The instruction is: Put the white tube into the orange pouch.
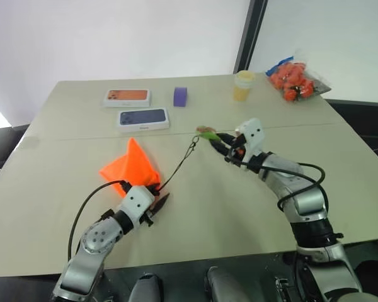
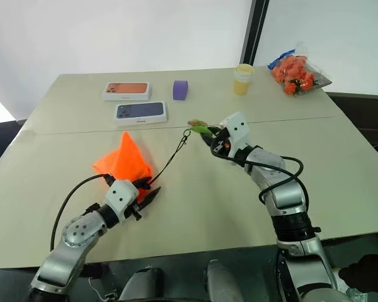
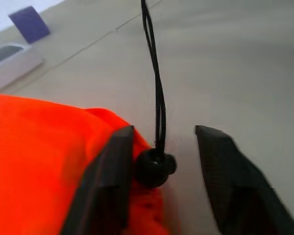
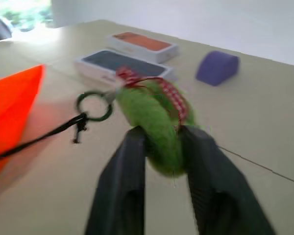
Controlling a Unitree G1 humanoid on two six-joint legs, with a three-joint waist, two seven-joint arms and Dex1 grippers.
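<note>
Towards table's near left: orange pouch point(image 1: 130, 167) — soft, light, take by mouth hem. L gripper point(image 3: 161, 161) jaws apart round cord stopper; R gripper point(image 4: 161, 142) pinching green charm point(image 4: 154, 122).

The pouch point(image 1: 130, 168) lies on the table point(image 1: 63, 214) towards the near left, with the left gripper point(image 1: 156, 207) just at its near-right corner — its fingers stand either side of the cord stopper point(image 3: 155, 166), one finger point(image 3: 108, 181) against the pouch fabric. From there the drawstring point(image 1: 183, 162) runs away and to the right across the table to a ring and the charm point(image 4: 154, 125), which sits between the fingers of the right gripper point(image 1: 223, 150) near the table's middle. Along the far side, from left to right, lie two flat boxes point(image 1: 127, 97) point(image 1: 143, 118) — one behind the other — then a small block point(image 1: 180, 95), a lidded cup point(image 1: 243, 85) and a bag of fruit point(image 1: 296, 78) at the far right corner.
</note>
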